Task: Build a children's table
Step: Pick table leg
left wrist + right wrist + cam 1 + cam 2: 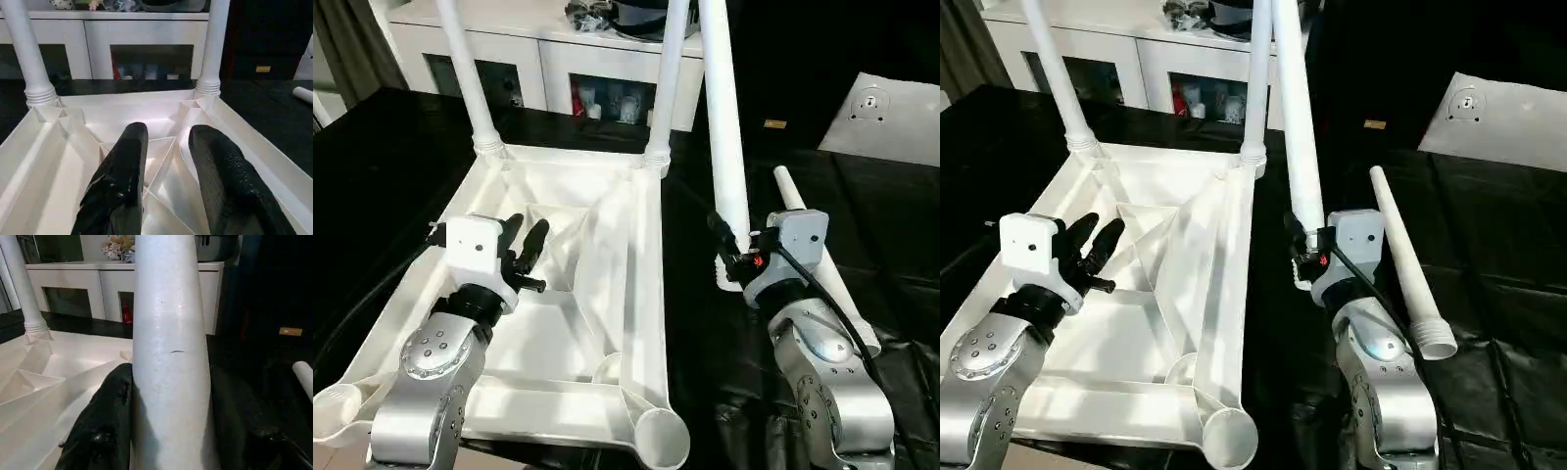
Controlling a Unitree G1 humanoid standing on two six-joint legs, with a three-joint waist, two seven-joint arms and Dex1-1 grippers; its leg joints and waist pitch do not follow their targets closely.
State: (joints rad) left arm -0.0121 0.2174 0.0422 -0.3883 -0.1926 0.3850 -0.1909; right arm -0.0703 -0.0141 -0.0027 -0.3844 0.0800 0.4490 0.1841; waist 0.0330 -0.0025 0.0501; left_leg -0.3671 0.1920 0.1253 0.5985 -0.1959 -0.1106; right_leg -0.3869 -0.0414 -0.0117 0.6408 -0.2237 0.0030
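The children's table top (641,294) lies upside down on the black cover, its ribbed underside facing up. Two white legs (465,69) (671,78) stand in its two far corner sockets. The near sockets (661,436) are hollow. My right gripper (734,247) is shut on a third leg (724,127), held upright just right of the top; its black fingers (110,406) press both sides of the shaft. A fourth leg (1405,264) lies flat on the cover to the right. My left gripper (527,230) hovers open over the ribs, with nothing between its fingers (127,161).
A white cabinet (548,54) with dark openings stands behind the table, with clutter on top of it. A pale flat panel (886,108) lies at the far right. Black sheeting (891,255) covers the work surface all around.
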